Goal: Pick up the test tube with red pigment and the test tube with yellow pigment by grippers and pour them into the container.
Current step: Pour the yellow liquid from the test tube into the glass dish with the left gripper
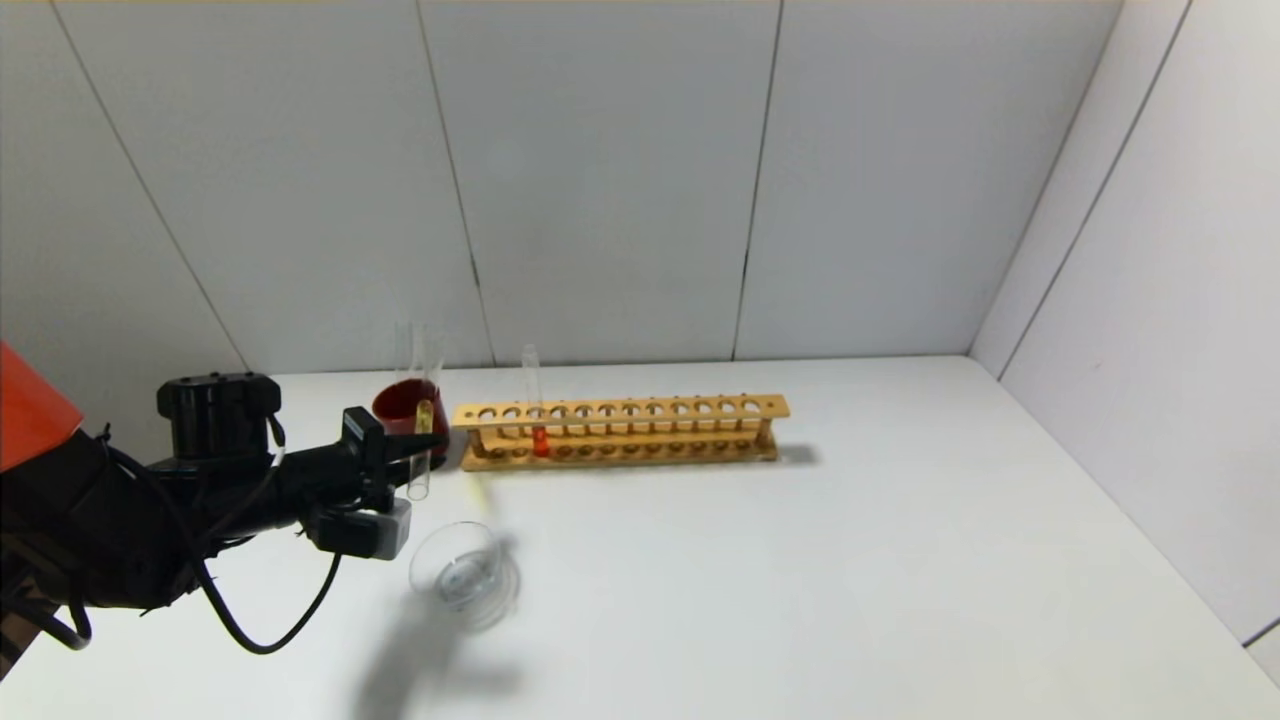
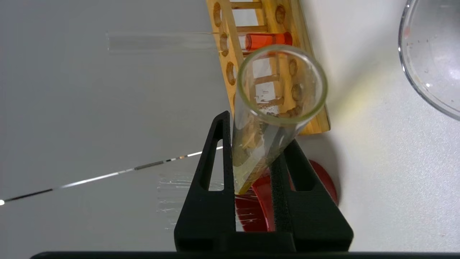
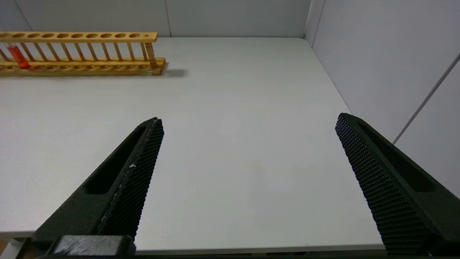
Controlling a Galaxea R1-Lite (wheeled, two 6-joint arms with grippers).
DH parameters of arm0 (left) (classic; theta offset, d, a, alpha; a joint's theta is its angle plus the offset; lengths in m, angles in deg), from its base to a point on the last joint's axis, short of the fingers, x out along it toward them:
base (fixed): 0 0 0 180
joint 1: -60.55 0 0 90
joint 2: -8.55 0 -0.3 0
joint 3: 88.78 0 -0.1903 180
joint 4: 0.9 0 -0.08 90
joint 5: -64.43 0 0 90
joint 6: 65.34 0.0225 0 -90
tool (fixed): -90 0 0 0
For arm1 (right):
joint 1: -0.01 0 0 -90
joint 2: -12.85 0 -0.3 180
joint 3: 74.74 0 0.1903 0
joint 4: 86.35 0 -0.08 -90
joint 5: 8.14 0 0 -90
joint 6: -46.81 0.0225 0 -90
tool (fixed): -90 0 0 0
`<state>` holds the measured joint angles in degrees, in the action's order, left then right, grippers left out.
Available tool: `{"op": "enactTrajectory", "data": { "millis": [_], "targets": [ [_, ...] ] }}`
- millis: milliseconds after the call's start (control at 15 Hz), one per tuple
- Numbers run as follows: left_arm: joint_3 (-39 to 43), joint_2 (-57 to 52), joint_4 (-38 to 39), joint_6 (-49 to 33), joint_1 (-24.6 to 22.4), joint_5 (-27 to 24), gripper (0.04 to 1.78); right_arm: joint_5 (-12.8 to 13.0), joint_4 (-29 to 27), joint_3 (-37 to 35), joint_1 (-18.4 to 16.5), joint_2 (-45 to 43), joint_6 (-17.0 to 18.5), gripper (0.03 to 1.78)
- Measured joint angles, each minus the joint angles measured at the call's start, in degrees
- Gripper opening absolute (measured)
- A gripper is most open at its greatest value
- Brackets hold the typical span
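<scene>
My left gripper (image 1: 428, 447) is shut on the test tube with yellow pigment (image 1: 420, 455) and holds it steeply tilted, open mouth low and yellow end high, in front of the dark red cup. In the left wrist view the tube (image 2: 276, 108) sits between the gripper's (image 2: 257, 129) black fingers, mouth toward the camera. The container (image 1: 416, 572), a clear glass dish, lies on the table just right of and nearer than the tube's mouth; its rim (image 2: 404, 72) shows in the left wrist view. The test tube with red pigment (image 1: 539, 440) stands in the wooden rack. My right gripper (image 3: 248, 120) is open and empty above the table's near right edge.
The wooden rack (image 1: 620, 410) runs across the back middle of the table, also in the right wrist view (image 3: 82, 36). A dark red cup (image 1: 400, 405) with clear empty tubes stands left of the rack. Walls close in behind and on the right.
</scene>
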<state>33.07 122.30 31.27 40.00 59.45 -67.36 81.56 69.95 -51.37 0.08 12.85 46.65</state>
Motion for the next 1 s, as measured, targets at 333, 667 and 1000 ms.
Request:
{"op": "enactTrajectory", "data": {
  "millis": [333,667,1000],
  "targets": [
    [-0.1,-0.3,0.0,2.9,-0.1,1.5,0.32,0.0,0.0,0.0,0.0,0.0,0.0,1.75],
    [-0.8,0.1,0.0,4.8,-0.2,3.6,0.32,0.0,0.0,0.0,0.0,0.0,0.0,1.75],
    [-1.6,1.0,0.0,5.7,0.2,4.0,0.32,0.0,0.0,0.0,0.0,0.0,0.0,1.75]
  ]
}}
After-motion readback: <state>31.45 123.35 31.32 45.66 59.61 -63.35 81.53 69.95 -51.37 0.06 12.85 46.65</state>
